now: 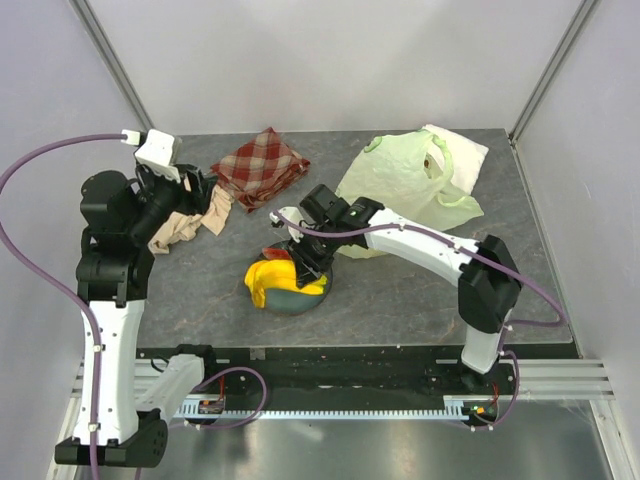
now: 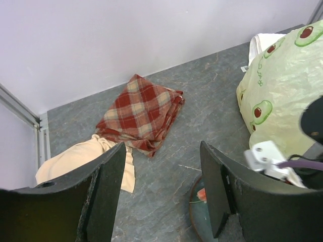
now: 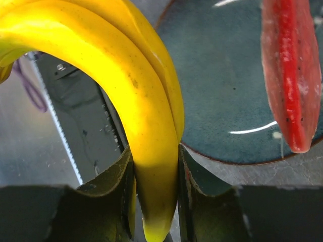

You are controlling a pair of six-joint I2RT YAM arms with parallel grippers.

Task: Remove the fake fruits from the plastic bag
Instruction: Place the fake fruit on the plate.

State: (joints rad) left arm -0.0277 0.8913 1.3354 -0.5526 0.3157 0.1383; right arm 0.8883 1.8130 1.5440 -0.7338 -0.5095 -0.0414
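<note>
Your right arm (image 1: pixel 420 245) reaches from its base leftward across the table. The forearm is low and the wrist is bent down, so the right gripper (image 1: pixel 300 262) hangs directly over the plate (image 1: pixel 296 304). Its fingers (image 3: pixel 120 186) are drawn in narrow and clamp one end of the banana bunch (image 3: pixel 126 75), which arches up out of the jaws at the plate's edge. The watermelon slice (image 3: pixel 291 75) rests on the plate, clear of the bananas.

Your left arm (image 1: pixel 110 270) stands upright and folded, well to the left of the plate. The left gripper (image 1: pixel 200 190) is held above the beige cloth (image 2: pixel 75 159), beyond and left of the plate. Its fingers (image 2: pixel 108 191) are spread wide with nothing between them. The red checked cloth (image 2: pixel 141 111) lies beyond the plate, just past the beige one.

The plastic bag (image 1: pixel 405 180) sits beyond the plate to its right, slumped against the white towel (image 1: pixel 458 150). It is printed with halved avocados. There is small green lettering beside them in the left wrist view, but it is too small to read.
</note>
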